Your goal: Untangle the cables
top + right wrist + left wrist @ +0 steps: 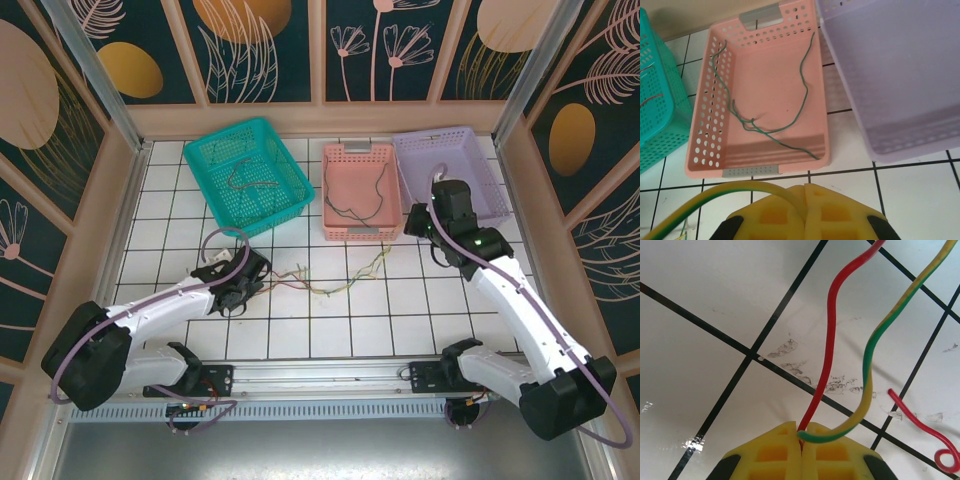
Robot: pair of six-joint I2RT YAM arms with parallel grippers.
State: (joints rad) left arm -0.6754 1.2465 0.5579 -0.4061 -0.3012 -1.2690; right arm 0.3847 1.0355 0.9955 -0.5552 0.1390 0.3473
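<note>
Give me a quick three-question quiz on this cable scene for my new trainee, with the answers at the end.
1. True or false: the left tool stands open.
2. The cable lying in the pink basket is: A red, B green, C yellow?
3. Fill in: the left tool pinches a red cable and a ___ one.
Key: 1 false; 2 B; 3 yellow-green cable.

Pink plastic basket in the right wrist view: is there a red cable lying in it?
No, the thin cables lying on the floor of the pink perforated plastic basket are green.
</note>
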